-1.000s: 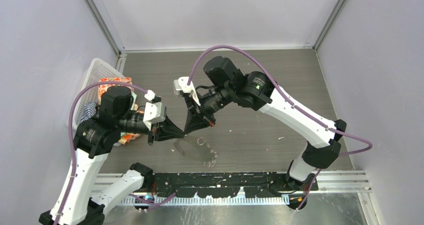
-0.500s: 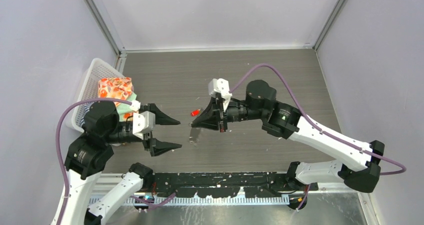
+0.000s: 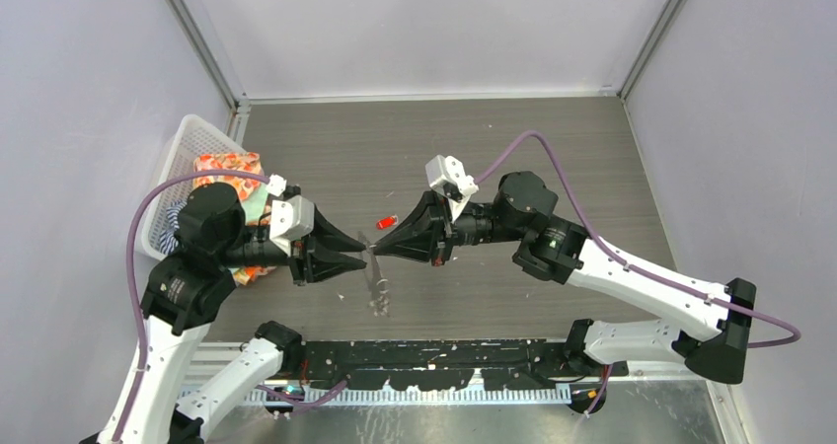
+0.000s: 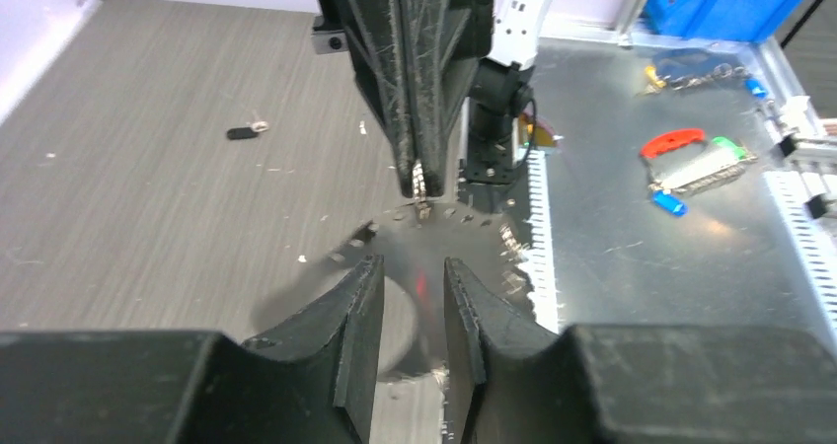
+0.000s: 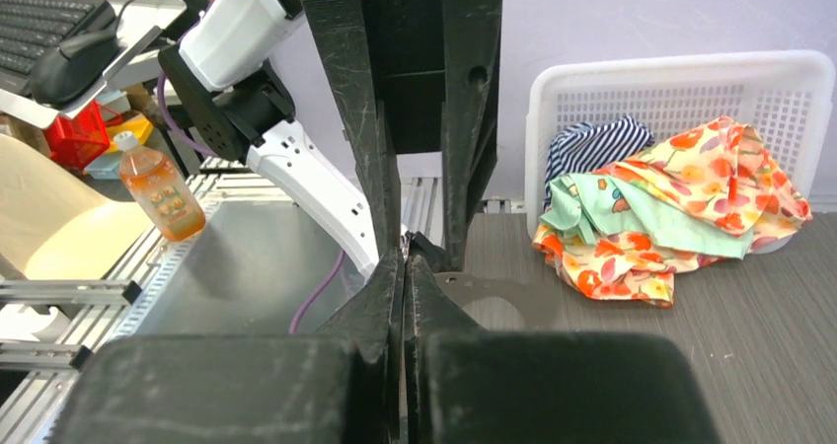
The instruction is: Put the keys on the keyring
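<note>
Black fingers of the right gripper [image 3: 379, 254] are pressed tight together, pinching the keyring [image 3: 374, 274] by its wire at their very tips. The ring hangs down from that pinch, a thin silver loop fringed with small silver keys, blurred in every view. Facing it tip to tip, the left gripper [image 3: 362, 253] stands part-way apart, with a clear gap between its two fingers [image 4: 360, 311]. The ring's near edge hangs right in front of that gap; whether either finger touches the wire cannot be told. Both arms reach inward from their bases, wrists turned so that the two grippers point straight at each other above the middle of the table [image 3: 553, 158], clear of its surface. The red key [image 3: 387, 222] lies on the table just beside the right gripper's fingers, on their far side, held by neither gripper and apart from the ring. Behind the left gripper, past its wrist, a white basket [image 3: 181, 158] sits at the table's edge with a flowered orange cloth [image 3: 225, 173] and a striped cloth [image 5: 592, 143] inside. Grey wood-grain covers the table, dotted with pale flecks, and plain pale walls [image 3: 415, 30] close it in on three sides.
</note>
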Motion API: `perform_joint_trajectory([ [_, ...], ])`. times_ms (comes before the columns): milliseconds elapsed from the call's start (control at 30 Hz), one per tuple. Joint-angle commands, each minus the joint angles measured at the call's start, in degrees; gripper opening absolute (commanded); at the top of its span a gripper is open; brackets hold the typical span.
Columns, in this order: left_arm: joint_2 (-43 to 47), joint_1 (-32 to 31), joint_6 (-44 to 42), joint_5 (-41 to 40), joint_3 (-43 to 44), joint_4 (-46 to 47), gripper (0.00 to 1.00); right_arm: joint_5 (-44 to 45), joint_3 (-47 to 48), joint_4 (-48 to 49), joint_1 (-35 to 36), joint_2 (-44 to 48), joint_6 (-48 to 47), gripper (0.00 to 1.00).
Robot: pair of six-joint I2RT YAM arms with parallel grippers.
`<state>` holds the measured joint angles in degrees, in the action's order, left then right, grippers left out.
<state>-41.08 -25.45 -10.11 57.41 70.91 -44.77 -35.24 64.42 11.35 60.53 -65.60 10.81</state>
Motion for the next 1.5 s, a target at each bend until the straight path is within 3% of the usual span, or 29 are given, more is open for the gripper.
perform_joint_trajectory([
  [0,-0.7,-0.2,6.7,4.7,1.4,3.9,0.27,0.7,-0.4,10.5,0.0,-0.6,2.5,0.01],
  [100,-0.3,-0.2,6.3,4.4,1.1,4.1,0.2,0.9,-0.5,12.0,0.0,-1.3,3.0,0.01],
  [400,-0.1,-0.2,9.1,3.5,-0.1,7.5,0.17,0.9,-1.1,13.0,0.1,-1.6,3.2,0.01],
  [500,0.1,-0.2,9.7,2.7,-0.5,8.6,0.23,0.5,-1.3,13.2,0.1,-1.6,3.3,0.01],
  [600,0.6,-0.2,11.6,2.7,-1.0,10.0,0.37,0.2,-1.6,13.8,0.0,-1.8,3.8,0.01],
  [767,0.7,-0.2,12.7,2.6,-1.4,10.5,0.37,-0.3,-1.6,13.8,0.3,-2.3,3.8,0.01],
  [833,0.7,-0.2,12.2,2.1,-1.2,9.9,0.33,-0.9,-1.6,13.8,0.4,-2.5,3.9,0.01],
  [967,0.7,-0.2,11.3,2.0,-1.0,9.6,0.09,-1.1,-1.6,13.8,0.5,-2.3,3.8,0.01],
  [1033,0.7,-0.2,11.3,1.8,-1.2,9.7,0.01,-1.5,-1.6,13.8,0.5,-2.2,3.8,0.01],
  [1233,0.7,-0.2,7.7,0.9,-1.3,7.9,0.0,-4.1,-0.6,8.9,0.5,-2.0,2.3,0.03],
  [1467,0.7,-0.2,-2.0,1.2,-0.3,0.9,0.0,-5.5,6.5,-8.9,0.5,-1.4,-3.8,0.31],
])
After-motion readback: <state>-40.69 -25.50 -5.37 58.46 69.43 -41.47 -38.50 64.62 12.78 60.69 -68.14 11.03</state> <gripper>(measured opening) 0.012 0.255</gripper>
